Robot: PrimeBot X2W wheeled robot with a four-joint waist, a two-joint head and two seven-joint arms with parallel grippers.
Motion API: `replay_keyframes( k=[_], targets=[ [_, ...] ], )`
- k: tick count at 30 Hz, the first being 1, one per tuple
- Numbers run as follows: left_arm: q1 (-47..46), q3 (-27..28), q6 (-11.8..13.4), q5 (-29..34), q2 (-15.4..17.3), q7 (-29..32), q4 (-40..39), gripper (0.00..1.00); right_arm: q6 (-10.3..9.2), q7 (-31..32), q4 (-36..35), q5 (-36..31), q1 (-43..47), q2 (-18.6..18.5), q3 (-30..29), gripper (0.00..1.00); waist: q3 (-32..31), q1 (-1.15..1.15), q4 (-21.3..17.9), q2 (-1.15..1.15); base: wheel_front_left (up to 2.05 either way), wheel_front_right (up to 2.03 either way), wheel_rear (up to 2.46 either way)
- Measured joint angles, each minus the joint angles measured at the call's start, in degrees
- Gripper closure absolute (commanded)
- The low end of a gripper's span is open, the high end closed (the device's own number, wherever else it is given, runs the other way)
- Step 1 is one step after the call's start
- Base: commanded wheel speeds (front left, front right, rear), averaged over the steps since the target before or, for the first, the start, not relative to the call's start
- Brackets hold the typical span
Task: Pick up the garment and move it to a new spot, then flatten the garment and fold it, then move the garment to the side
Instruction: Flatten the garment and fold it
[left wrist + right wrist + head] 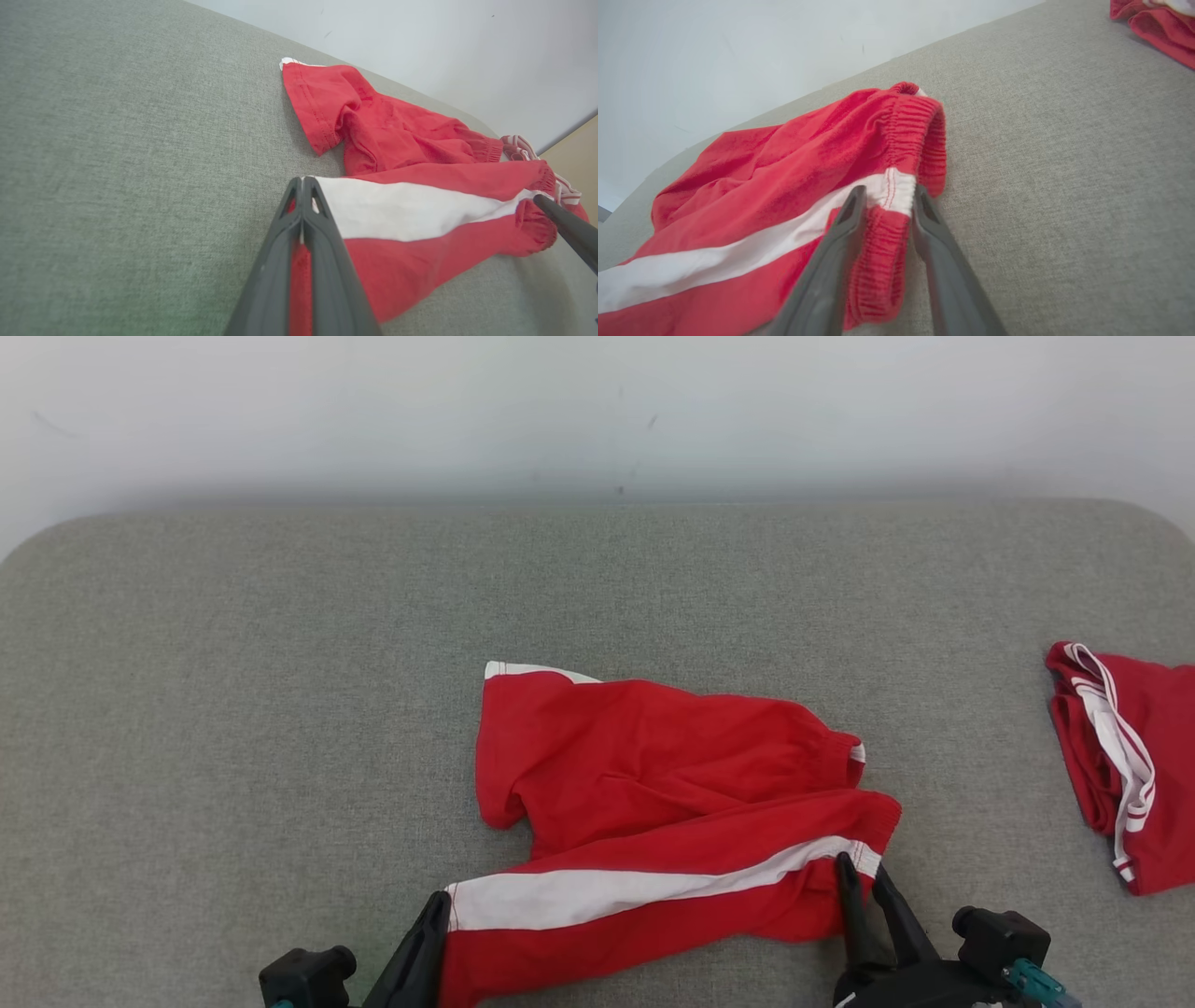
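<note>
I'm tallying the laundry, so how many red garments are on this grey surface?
2. The red shorts lie spread at the front middle; a second red garment lies folded at the right edge, partly out of frame.

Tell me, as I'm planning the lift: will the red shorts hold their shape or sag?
Probably sag: the red shorts lie creased and folded over themselves like thin, limp cloth. The gathered elastic waistband should offer a firmer, less slippery hold.
</note>
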Motion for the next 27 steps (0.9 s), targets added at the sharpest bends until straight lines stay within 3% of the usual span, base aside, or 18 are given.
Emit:
replay_keyframes(
  k=[3, 8, 15, 19, 27],
  targets=[
    [0.11, 0.12, 0.00, 0.22, -0.09, 0.00, -0.02, 1.00, 0.00, 0.00, -0.10, 0.51, 0.02, -0.02, 0.09, 0.77, -0.12, 0.00, -0.07, 0.00, 0.00, 0.00, 0.00],
    [0.51, 0.12, 0.00, 0.36, -0.21, 0.00, -0.01, 1.00, 0.00, 0.00, -0.21, 0.54, 0.12, -0.02, 0.19, 0.99, -0.35, 0.00, -0.14, 0.00, 0.00, 0.00, 0.00],
    [0.68, 1.14, 0.00, 1.12, -0.25, 0.00, -1.14, 1.00, 0.00, 0.00, -2.48, 1.09, 0.11, -0.02, 0.22, 1.00, -0.81, 0.00, -0.09, 0.00, 0.00, 0.00, 0.00],
    [0.23, 4.09, 0.00, 2.81, 0.98, 0.00, -5.24, 1.00, 0.00, 0.01, -8.11, 3.92, -0.38, -0.02, -0.14, 1.00, -2.19, 0.00, -0.06, 0.00, 0.00, 0.00, 0.00],
    [-7.70, 6.26, -0.03, 7.06, 9.54, 0.00, -12.72, 1.00, 0.00, 0.01, -17.26, 7.27, -9.18, -2.41, 3.42, 1.00, -5.67, -0.01, -0.28, 0.00, 0.00, 0.00, 0.00]
  ],
)
